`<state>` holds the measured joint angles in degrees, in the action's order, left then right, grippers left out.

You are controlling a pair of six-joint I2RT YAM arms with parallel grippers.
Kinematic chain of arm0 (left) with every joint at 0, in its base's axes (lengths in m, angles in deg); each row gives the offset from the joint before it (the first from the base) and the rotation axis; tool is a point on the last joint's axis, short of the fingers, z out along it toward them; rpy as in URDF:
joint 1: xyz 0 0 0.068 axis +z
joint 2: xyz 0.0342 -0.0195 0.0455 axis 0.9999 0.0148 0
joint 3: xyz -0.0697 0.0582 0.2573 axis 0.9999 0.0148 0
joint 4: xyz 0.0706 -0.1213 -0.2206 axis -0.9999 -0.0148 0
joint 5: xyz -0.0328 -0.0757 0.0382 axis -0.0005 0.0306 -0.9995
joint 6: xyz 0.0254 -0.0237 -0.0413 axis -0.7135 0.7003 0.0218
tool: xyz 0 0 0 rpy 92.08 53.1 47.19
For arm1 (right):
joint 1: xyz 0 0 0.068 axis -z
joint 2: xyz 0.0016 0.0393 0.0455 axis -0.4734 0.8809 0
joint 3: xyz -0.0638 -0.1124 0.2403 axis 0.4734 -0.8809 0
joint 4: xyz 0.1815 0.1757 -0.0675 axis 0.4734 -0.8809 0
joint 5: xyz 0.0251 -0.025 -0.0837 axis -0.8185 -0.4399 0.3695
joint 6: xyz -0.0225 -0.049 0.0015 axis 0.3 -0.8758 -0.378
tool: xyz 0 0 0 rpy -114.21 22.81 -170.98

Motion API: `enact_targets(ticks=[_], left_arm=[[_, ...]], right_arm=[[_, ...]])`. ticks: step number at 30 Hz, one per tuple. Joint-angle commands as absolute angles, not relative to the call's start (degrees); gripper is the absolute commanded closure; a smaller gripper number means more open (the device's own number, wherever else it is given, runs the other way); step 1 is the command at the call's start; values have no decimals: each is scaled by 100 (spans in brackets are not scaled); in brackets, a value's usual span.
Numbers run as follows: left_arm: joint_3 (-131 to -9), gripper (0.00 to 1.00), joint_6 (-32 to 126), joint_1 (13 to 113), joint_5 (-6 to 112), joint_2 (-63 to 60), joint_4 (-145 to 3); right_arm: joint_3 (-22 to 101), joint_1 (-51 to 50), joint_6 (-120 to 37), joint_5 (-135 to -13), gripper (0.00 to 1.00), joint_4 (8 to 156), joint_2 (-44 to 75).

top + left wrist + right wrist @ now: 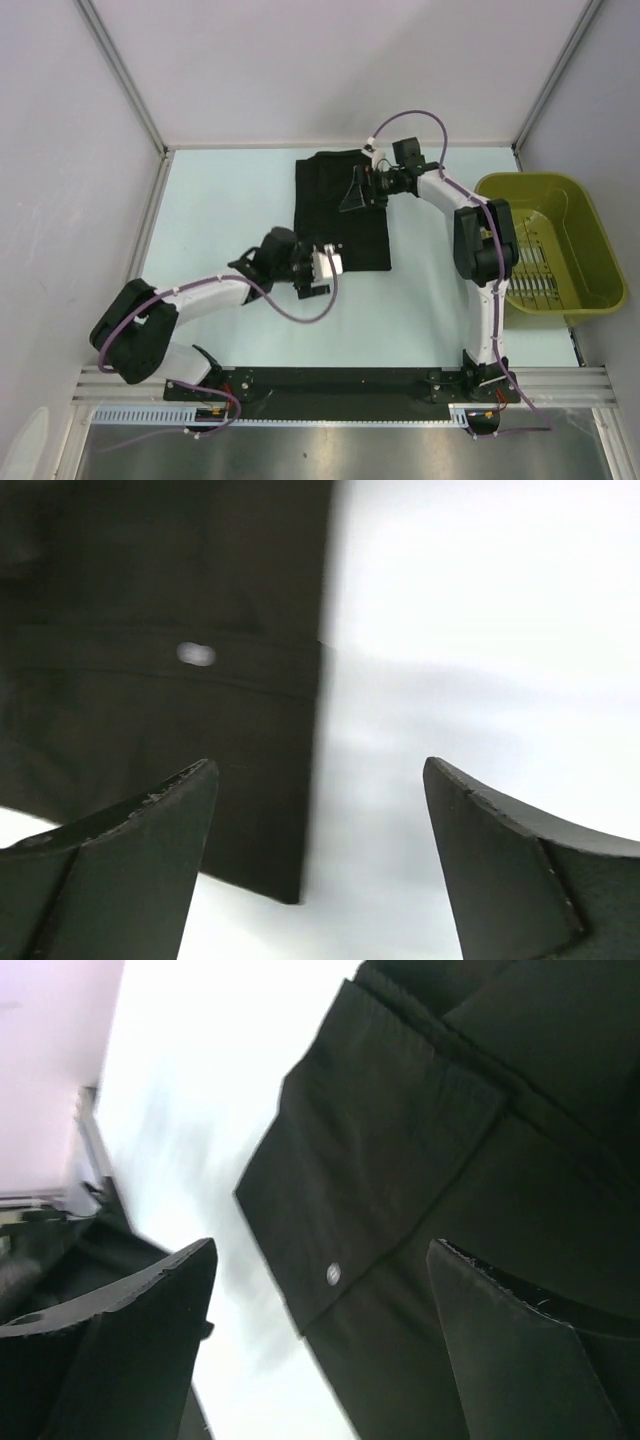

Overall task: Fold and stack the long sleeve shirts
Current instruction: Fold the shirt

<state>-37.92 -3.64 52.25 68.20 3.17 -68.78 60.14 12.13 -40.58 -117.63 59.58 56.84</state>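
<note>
Seeing my left gripper (315,775) and right gripper (320,1255) both wide open, holding nothing. They're over the black shirt (340,215), near and far ends.

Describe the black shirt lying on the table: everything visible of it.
The plain black soft fabric long sleeve shirt lies flat on the pale table, folded into a rough rectangle toward the far middle. No print shows. A sleeve cuff with a small shiny snap lies on top, and seams cross it. The left claw, open, hangs over its edge. The right claw, open, hangs over the cuff. Neither grips it.
</note>
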Motion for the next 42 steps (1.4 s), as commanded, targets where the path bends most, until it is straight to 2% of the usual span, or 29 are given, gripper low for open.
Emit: enact_targets(ticks=[1,4,6,12,17,18,20,21,23,24,25,37,42], left_arm=[[-3086,12,-1980,4541,5682,373,-5754],[-2795,16,-2262,4214,5382,707,-5042],[-2751,20,-2376,4117,5031,1057,-4646],[-2811,28,-3000,3959,4223,1884,-3714],[-3102,53,-3256,3967,3852,2579,-3467],[-3198,64,-3247,3967,3809,2614,-3519],[-3251,74,-3142,3976,3826,2580,-3669],[-3286,82,-3098,3976,3939,2501,-3774],[-3304,89,-2879,3976,4080,2186,-4186],[-3383,97,-2791,3950,4133,2080,-4405],[-3444,100,-2686,3941,4273,1931,-4930],[-3778,100,-999,3256,5609,-302,-8675],[-4384,100,-181,3141,6848,-830,-10179]], right_arm=[[6498,945,-4530,-11293,10,5788,6120],[6630,813,-4574,-11205,18,5903,6357],[6736,769,-4591,-11152,30,5869,6507],[6833,751,-4688,-10933,50,5922,6929],[6904,830,-4758,-10941,52,5736,7175],[6912,839,-4758,-10950,52,5728,7193],[6930,830,-4802,-10976,53,5666,7202],[6913,821,-4820,-10994,53,5658,7202],[6895,786,-4811,-11029,53,5614,7141],[6851,778,-4907,-11055,53,5553,7027],[6807,769,-4960,-11090,53,5543,6965],[6684,883,-4538,-11837,50,5447,5849],[6403,874,-4696,-11996,50,5288,5664]])
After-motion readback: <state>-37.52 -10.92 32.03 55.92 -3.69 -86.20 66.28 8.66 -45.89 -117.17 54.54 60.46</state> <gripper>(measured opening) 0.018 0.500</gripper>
